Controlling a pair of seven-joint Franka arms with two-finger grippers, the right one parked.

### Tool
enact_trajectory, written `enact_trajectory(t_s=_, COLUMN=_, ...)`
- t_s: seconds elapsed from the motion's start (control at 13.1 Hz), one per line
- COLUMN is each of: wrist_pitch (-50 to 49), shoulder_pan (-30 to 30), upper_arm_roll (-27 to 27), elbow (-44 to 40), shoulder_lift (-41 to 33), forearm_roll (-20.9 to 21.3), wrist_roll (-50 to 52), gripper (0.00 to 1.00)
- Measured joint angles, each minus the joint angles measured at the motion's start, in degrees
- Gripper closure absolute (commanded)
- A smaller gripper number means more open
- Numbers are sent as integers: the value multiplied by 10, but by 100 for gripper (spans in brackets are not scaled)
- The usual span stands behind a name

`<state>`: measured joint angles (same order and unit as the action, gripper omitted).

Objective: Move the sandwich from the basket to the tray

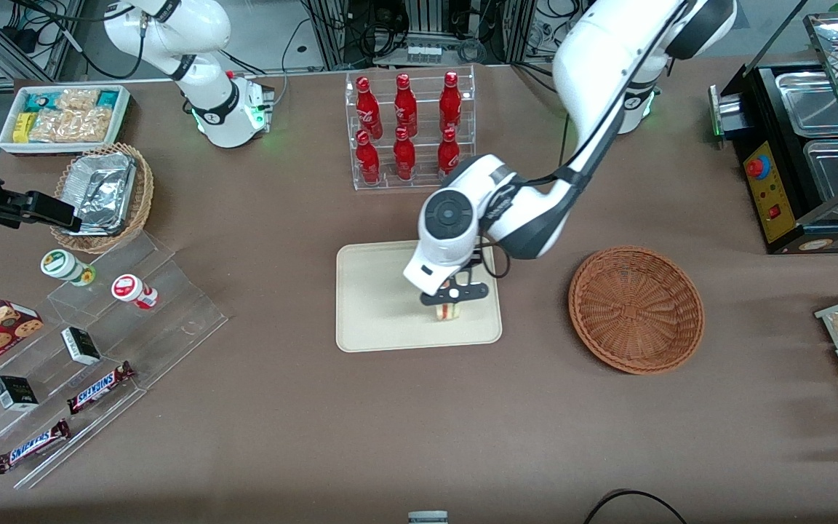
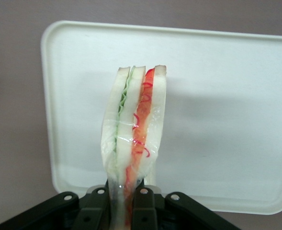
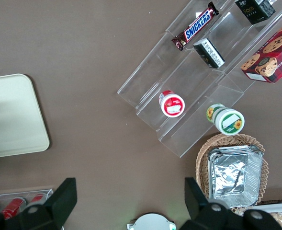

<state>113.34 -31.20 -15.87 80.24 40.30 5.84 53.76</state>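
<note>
My left gripper (image 1: 450,307) is shut on the sandwich (image 1: 449,312) and holds it over the cream tray (image 1: 375,306), well above its surface near the edge toward the basket. In the left wrist view the sandwich (image 2: 133,129) is a pale wedge with green and red filling, pinched at its end between the two black fingers (image 2: 144,206), with the tray (image 2: 227,96) below it. The reddish-brown wicker basket (image 1: 636,308) sits beside the tray toward the working arm's end and holds nothing.
A clear rack of red bottles (image 1: 408,127) stands farther from the front camera than the tray. Clear stepped shelves with snack bars and cups (image 1: 92,342), a tan wicker basket with foil (image 1: 102,196) and a white snack bin (image 1: 64,116) lie toward the parked arm's end. A black food warmer (image 1: 801,145) stands at the working arm's end.
</note>
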Motion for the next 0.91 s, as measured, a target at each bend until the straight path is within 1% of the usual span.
enact_trajectory(t_s=0.23, wrist_pitch=0, shoulder_pan=-26, upper_arm_roll=0, elbow=-45, shoulder_lift=45, forearm_roll=18, wrist_roll=25, gripper=100)
enact_trajectory(t_s=0.53, wrist_pitch=3, shoulder_pan=-39, upper_arm_roll=1, elbow=-82, shoulder_lift=88, forearm_roll=19, wrist_roll=37, gripper=100)
enact_trajectory(t_s=0.84, wrist_pitch=4, shoulder_pan=-44, upper_arm_roll=1, elbow=-101, shoulder_lift=106, forearm_roll=19, wrist_roll=57, gripper=100)
enact_trajectory(t_s=0.91, wrist_pitch=4, shoulder_pan=-44, upper_arm_roll=1, elbow=-104, shoulder_lift=108, forearm_roll=19, wrist_roll=64, gripper=77)
